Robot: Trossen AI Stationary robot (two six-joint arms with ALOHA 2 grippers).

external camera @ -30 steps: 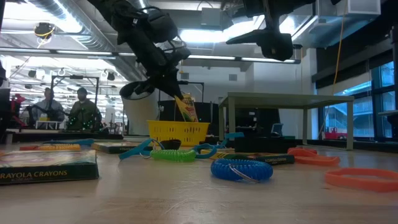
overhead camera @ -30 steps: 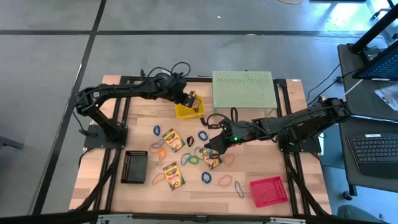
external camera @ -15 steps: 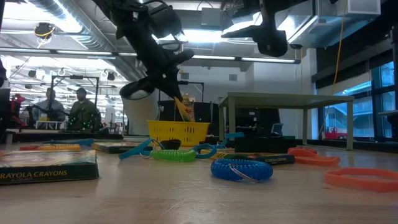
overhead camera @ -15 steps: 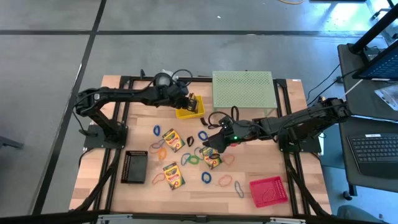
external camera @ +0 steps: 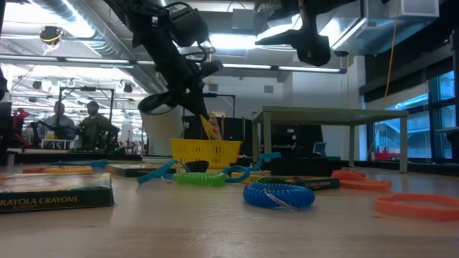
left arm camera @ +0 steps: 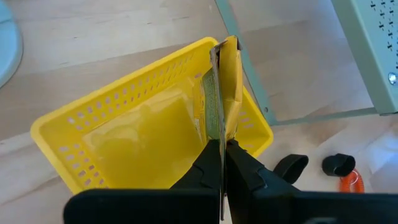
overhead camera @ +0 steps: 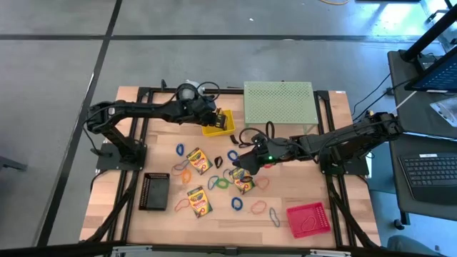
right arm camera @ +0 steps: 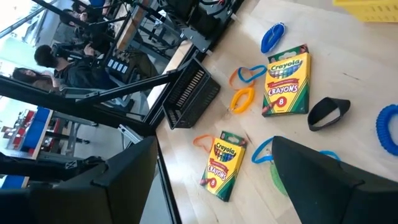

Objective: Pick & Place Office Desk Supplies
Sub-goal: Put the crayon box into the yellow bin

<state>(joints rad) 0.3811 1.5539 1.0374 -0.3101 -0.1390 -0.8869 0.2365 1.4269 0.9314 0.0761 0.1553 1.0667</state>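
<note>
Left gripper over yellow basket, fingers pinched on crayon box, box upright on edge, lower end inside basket. Right gripper fwd of basket near table centre, fingers spread wide, nothing held, above another crayon box. More crayon boxes, coloured rubber-band loops scattered fwd of basket. Black tray fwd-left, red basket fwd-right.

The wooden table carries crayon boxes, rubber-band loops, yellow basket, black tray, red basket and, at the back just right of centre, the green stand.
</note>
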